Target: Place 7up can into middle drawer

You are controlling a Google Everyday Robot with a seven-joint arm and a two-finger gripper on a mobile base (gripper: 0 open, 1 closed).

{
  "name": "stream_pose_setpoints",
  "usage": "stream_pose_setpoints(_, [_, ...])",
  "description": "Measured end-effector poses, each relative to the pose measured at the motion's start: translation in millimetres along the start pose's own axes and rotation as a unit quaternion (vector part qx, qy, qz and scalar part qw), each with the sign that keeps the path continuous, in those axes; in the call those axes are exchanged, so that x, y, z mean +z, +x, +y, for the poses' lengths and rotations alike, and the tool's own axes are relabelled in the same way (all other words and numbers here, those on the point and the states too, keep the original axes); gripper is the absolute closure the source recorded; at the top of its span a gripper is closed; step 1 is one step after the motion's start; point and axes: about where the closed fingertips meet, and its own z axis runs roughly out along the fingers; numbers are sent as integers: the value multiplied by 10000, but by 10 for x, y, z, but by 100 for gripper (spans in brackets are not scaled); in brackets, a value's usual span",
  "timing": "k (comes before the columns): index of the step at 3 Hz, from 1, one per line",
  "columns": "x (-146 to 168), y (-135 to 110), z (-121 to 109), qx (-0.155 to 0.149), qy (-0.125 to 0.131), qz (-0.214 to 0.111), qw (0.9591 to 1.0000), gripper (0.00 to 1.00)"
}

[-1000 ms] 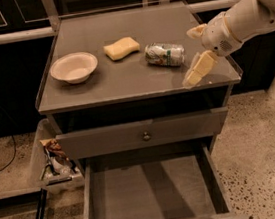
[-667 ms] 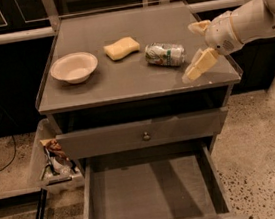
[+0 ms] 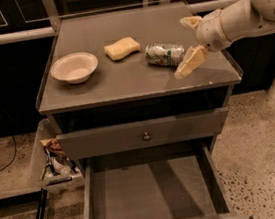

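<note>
The 7up can, silvery-white with green markings, lies on its side on the cabinet top, right of centre. My gripper is open just to the right of the can. One cream finger points down-left near the can's right end and the other is behind it. The fingers do not touch the can. The middle drawer is pulled out below, with a bare grey floor.
A yellow sponge lies left of the can. A white bowl sits further left. A closed drawer front with a round knob is above the open drawer. A bin of clutter stands on the floor at left.
My gripper has shifted slightly left toward the can's right end. The can, sponge and bowl have not moved.
</note>
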Motion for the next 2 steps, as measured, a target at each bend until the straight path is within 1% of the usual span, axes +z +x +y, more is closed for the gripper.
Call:
stream_pose_setpoints(1, [141,-17,-93,-121,-49,234,9996,0])
stream_pose_setpoints(2, [306,37,-165,17,-222,390,9990,0])
